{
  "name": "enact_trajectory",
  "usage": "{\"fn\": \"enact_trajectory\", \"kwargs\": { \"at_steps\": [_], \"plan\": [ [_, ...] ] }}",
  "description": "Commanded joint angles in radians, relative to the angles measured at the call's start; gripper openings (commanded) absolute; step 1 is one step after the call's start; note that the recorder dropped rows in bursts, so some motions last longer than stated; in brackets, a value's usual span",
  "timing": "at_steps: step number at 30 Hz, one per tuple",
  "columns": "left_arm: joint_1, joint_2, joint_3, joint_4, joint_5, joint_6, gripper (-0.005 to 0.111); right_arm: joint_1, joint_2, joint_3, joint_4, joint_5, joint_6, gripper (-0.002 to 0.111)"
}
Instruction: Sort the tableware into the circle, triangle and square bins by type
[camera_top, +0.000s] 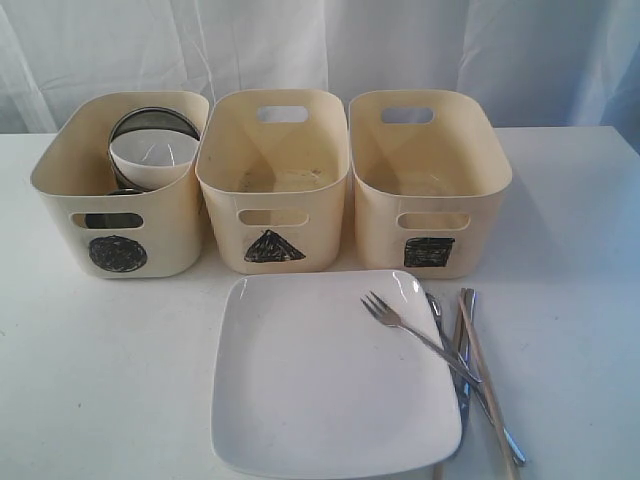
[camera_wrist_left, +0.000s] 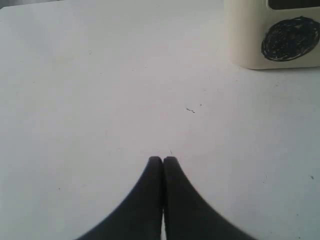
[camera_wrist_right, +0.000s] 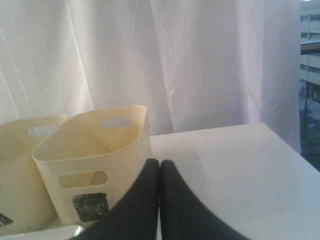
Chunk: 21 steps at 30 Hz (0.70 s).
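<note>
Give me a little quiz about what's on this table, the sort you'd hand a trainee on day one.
1. True or false: the white plate lies outside every bin.
2. Which bin holds the small white bowl? A circle, B triangle, C square.
3. Which piece of cutlery rests its prongs on the plate?

Key: 1 true. 2 A, the circle bin. 3 the fork.

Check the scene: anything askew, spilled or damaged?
Nothing spilled or damaged. The fork lies half on the square white plate, its handle over the other cutlery, and the small white bowl sits tilted in the circle bin.
</note>
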Motion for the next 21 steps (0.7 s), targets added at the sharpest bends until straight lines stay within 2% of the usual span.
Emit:
{"fn": "enact_trajectory", "kwargs": {
  "at_steps": [1,6,12,14,15,17,21],
  "plan": [
    [-0.006,-0.004,0.005,-0.012,0.000,-0.003,0.000,-0.001,-0.006,-0.086,0.026,0.070,0.169,0.000],
    [-0.006,-0.004,0.005,-0.012,0.000,-0.003,0.000,-0.001,-0.006,-0.183,0.178,0.074,0.206,0.000],
    [-0.006,-0.004,0.005,-0.012,0.000,-0.003,0.000,-0.001,-0.006,-0.278,0.185,0.062,0.206,0.000],
    [-0.006,-0.004,0.005,-0.012,0.000,-0.003,0.000,-0.001,-0.006,-0.313,0.215,-0.017,0.275,0.000],
    [-0.006,-0.004,0.005,-0.012,0.000,-0.003,0.000,-0.001,-0.006,-0.343,0.238,-0.048,0.369,0.000],
    [-0.006,-0.004,0.005,-0.012,0.000,-0.003,0.000,-0.001,-0.006,-0.387,0.240,-0.055,0.432,0.000],
    [-0.006,-0.004,0.005,-0.012,0.000,-0.003,0.000,-0.001,-0.006,-0.442,0.208,-0.155,0.425,0.000]
  ]
}}
